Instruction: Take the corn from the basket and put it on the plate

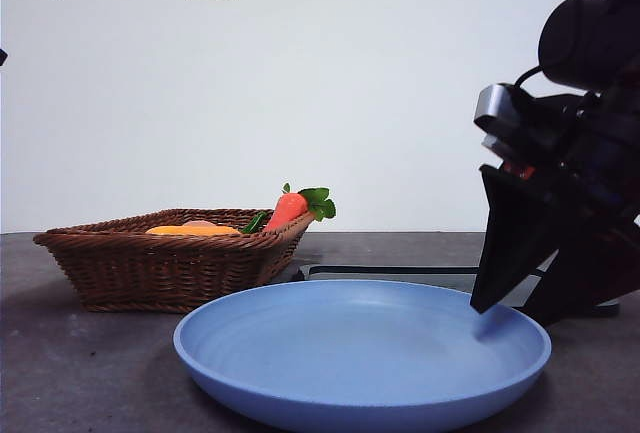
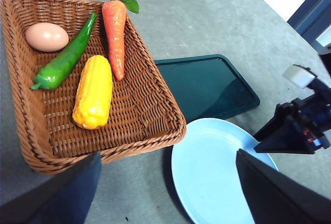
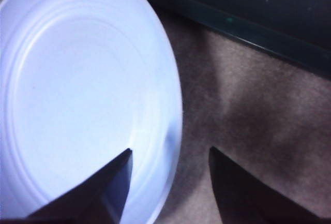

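From up on the left wrist the whole basket is laid out — corn lying flat mid-basket, a green pepper beside it, a carrot along the far side with its leaves over the rim, an egg in a corner. The front view only gives a sliver of yellow corn above the wicker wall and the carrot top poking out. The black tray sits just beside the basket, and the plate is near the basket's corner, empty.

Left gripper hangs above the gap between basket and plate, jaws spread wide, nothing between them — the corn is well clear of them, off toward the basket's middle.

Right gripper is low at the plate's edge: one jaw over the inside of the plate, the other over the bare tabletop, the rim between them. Jaws moderately open and holding nothing; whether a tip touches the plate cannot be told. In the front view it looms dark over the plate's right side.
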Motion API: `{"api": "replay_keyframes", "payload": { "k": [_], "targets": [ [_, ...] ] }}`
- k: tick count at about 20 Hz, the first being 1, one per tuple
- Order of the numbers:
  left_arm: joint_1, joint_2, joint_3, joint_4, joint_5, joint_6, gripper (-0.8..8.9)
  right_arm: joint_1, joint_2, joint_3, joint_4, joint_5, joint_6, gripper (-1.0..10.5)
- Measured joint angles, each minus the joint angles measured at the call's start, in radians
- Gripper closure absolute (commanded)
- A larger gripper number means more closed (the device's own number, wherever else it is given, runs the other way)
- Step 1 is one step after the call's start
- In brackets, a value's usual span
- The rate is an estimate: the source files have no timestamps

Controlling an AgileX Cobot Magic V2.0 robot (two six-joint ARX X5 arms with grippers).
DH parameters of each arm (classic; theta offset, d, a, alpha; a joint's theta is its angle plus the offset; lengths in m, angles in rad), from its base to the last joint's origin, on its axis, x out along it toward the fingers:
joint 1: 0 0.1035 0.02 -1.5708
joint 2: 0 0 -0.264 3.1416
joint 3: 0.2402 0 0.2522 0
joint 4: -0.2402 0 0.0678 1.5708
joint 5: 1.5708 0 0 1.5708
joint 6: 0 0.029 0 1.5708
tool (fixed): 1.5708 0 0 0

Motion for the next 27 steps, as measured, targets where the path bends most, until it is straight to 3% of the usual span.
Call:
{"api": "replay_keyframes", "payload": {
  "k": [7,14,19,27],
  "targets": [
    [0.0,0.013,0.0,0.0,0.0,0.0,3.89,0.002,0.042,0.0,0.005,-0.002,0.012,9.5],
    [-0.003,0.092,0.035,0.023,0.0,0.002,4.09,0.002,0.023,0.006,-0.007,-0.006,0.061,9.5],
    [-0.052,0.271,0.172,0.031,-0.06,0.053,4.09,-0.01,-0.16,0.014,-0.097,0.004,0.068,9.5],
    [-0.167,0.713,0.401,0.027,-0.244,0.197,4.1,-0.101,-0.495,0.015,-0.259,0.003,0.072,9.5]
  ]
}}
